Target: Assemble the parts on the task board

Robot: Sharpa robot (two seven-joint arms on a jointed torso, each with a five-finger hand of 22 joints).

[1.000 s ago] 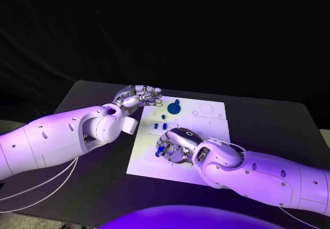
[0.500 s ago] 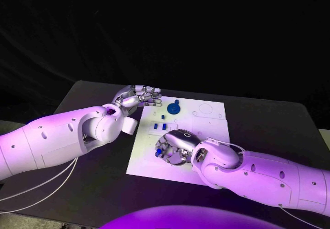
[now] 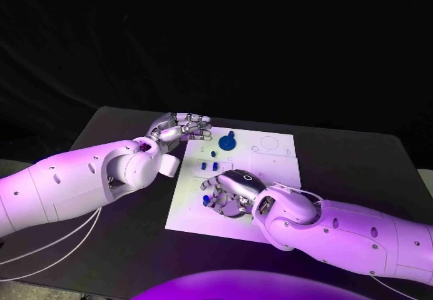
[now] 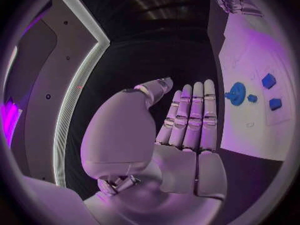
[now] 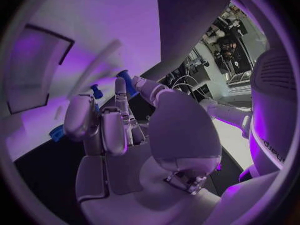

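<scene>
The white task board (image 3: 271, 165) lies in the middle of the black table. My right hand (image 3: 231, 189) hovers low over the board's near half and pinches a small blue part (image 3: 206, 200) (image 5: 126, 80) between thumb and a fingertip. A round blue part (image 3: 228, 141) (image 4: 237, 93) stands at the board's far left, with a tiny blue piece (image 3: 214, 153) just in front of it. Two small blue blocks (image 3: 209, 166) (image 4: 271, 91) sit side by side between it and my right hand. My left hand (image 3: 181, 128) (image 4: 187, 120) hangs off the board's far left corner, fingers straight, holding nothing.
The black table (image 3: 108, 131) shows bare on both sides of the board. Outlined circles (image 3: 269, 143) mark the board's far right part. My left forearm (image 3: 99, 175) reaches in from the left toward the board's far left corner.
My right hand has hardly moved and still holds the blue part. The left hand has stayed in place.
</scene>
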